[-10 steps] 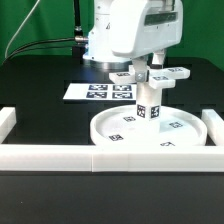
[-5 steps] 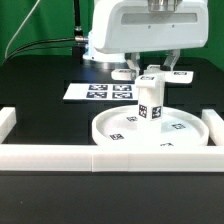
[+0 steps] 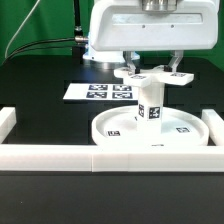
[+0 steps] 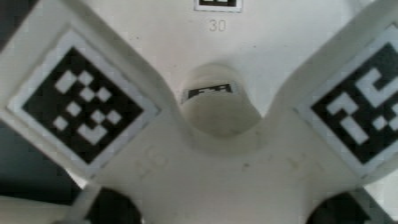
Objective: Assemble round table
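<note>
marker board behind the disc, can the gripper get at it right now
Probably not right away. The gripper hangs over the post standing on the disc, with the cross-shaped foot at its fingers. The marker board itself lies uncovered on the table.

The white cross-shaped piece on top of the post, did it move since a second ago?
Yes. The white plastic cross-shaped foot piece turned round on the short white post, with the gripper turning above it. The big round white disc and the marker board stayed put.
</note>
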Tool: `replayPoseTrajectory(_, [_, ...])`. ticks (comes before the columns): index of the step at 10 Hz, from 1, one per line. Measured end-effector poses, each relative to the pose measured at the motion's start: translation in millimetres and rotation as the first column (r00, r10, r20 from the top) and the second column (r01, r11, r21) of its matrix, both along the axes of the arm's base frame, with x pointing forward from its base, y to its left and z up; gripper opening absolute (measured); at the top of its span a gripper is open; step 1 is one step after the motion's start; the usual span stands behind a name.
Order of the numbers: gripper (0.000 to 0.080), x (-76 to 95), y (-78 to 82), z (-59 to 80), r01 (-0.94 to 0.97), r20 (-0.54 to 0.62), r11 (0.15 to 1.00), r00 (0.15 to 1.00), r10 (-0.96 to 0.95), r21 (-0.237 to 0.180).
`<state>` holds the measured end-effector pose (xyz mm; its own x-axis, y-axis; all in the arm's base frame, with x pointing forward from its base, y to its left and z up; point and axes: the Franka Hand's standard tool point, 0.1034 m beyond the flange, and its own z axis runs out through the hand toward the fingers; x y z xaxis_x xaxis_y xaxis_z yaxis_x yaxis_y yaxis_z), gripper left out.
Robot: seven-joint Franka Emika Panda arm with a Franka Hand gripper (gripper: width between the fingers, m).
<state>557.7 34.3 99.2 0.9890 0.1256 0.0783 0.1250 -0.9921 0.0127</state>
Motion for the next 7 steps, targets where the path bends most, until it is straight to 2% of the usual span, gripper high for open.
replayPoseTrajectory(1, [0.0442, -0.8, 0.7, -0.2, 0.178, -0.006, 0.984, 0.984, -0.177, 0.029])
replayPoseTrajectory(3, [0.0442, -2.2, 4.8, 0.0, 0.373, -0.011, 0.927, 0.928, -0.373, 0.051])
replayPoseTrajectory(5, [0.0442, -2.3, 3.9, -0.1, 0.602, -0.035, 0.795, 0.798, -0.601, 0.079])
replayPoseTrajectory(7, [0.0442, -2.2, 3.8, 0.2, 0.725, -0.046, 0.684, 0.688, -0.724, 0.085])
